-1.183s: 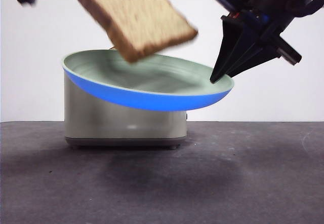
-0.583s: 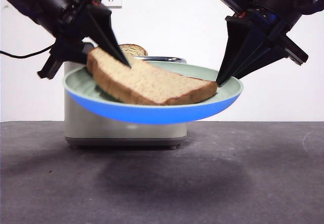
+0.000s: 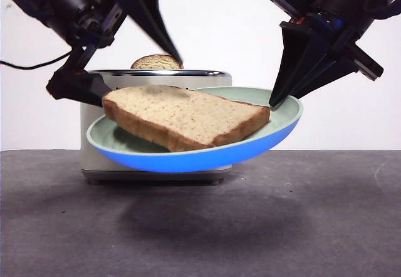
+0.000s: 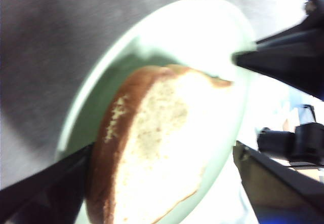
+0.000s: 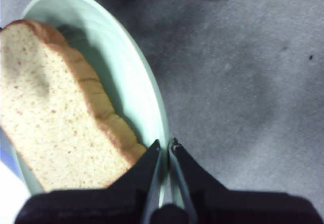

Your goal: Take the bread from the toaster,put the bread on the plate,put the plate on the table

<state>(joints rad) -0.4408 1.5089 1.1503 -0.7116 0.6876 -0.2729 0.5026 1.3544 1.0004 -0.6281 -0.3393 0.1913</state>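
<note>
The bread [image 3: 188, 117] lies flat on the mint-green plate [image 3: 188, 161], which hangs tilted in the air in front of the cream toaster [image 3: 91, 164]. My right gripper [image 3: 276, 101] is shut on the plate's right rim; its own view shows the jaws [image 5: 164, 145] pinching the rim [image 5: 121, 67] beside the bread [image 5: 45, 107]. My left gripper [image 3: 141, 79] is open just above the bread's left end, jaws spread and not holding it. In its view [image 4: 163, 150] the bread [image 4: 152, 148] lies on the plate [image 4: 202, 36] between the jaws.
A second slice [image 3: 156, 62] shows only its dome above the toaster's chrome rim. The dark grey table [image 3: 313, 227] stretches below the plate and to both sides. The right gripper's jaw [image 4: 283, 62] shows in the left wrist view.
The bread came down from the air onto the plate. My left gripper let it go and opened above it. The plate sank a little, its left side lower.
</note>
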